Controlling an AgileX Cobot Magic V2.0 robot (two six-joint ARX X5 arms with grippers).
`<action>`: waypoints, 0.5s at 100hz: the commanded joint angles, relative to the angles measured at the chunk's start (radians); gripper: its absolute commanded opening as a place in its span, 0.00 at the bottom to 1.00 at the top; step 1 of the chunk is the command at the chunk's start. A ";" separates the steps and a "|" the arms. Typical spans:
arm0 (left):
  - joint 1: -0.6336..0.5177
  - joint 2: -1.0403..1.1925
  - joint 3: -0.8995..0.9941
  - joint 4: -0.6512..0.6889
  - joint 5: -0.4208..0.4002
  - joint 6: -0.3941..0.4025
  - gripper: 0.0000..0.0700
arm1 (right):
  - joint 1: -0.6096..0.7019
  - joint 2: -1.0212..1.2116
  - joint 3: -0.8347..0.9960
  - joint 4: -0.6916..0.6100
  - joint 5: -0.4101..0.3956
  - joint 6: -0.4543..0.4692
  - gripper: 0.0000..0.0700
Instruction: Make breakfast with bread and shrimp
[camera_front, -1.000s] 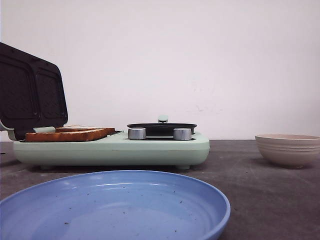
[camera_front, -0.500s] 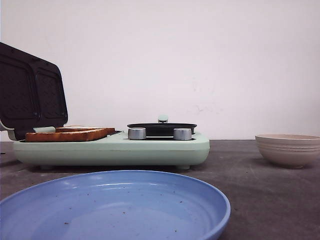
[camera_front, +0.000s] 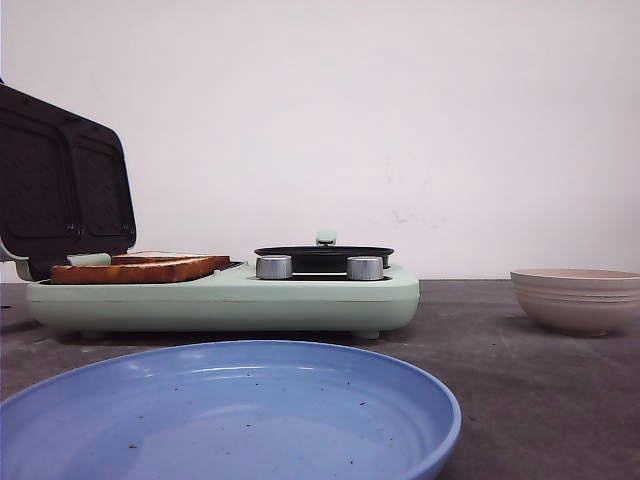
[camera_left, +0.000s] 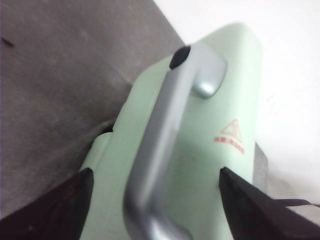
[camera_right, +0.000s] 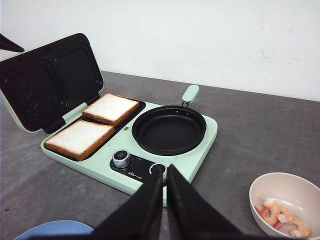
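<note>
Nearest the robot in the front view lies a blue plate (camera_front: 230, 415), its wide shallow dish speckled with dark crumbs, resting on the dark grey table (camera_front: 520, 390). Of the arms, only the tip of the left gripper shows in that view.

The right gripper (camera_right: 164, 172) hangs above the near edge of the table, tilted down and forward, its two black fingers pressed together with only a thin seam between them, clenched on nothing. Its tips sit in line with the appliance's near corner, by the two silver knobs (camera_right: 121, 158).

Beyond the plate stands the mint-green breakfast maker (camera_front: 225, 297). Its lid (camera_right: 47, 80) is swung up and back, the dark ribbed inner plates facing forward. On the open grill half lies the bread (camera_right: 92, 126): two square white slices with brown crusts, flat and side by side, edges nearly touching. Beside them, on the right half, sits a round black frying pan (camera_right: 169, 130) with a green handle pointing to the rear wall.

To the right, well apart from the appliance, stands a beige ribbed bowl (camera_right: 285, 205); the shrimp (camera_right: 280, 216) lie inside it, orange-pink pieces in a small heap.

The left gripper (camera_left: 160, 195) is behind the raised lid, its dark fingers (camera_left: 55, 205) spread wide on either side of the lid's silver handle (camera_left: 160, 145), not closed on it.
</note>
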 joint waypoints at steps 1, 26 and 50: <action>-0.007 0.027 0.015 0.002 -0.002 0.006 0.61 | 0.007 0.007 0.005 0.011 0.005 0.001 0.01; -0.028 0.044 0.015 0.003 -0.011 0.006 0.61 | 0.007 0.007 0.005 0.010 0.005 0.002 0.01; -0.030 0.044 0.015 0.003 -0.058 0.006 0.31 | 0.007 0.007 0.005 0.010 0.005 0.005 0.01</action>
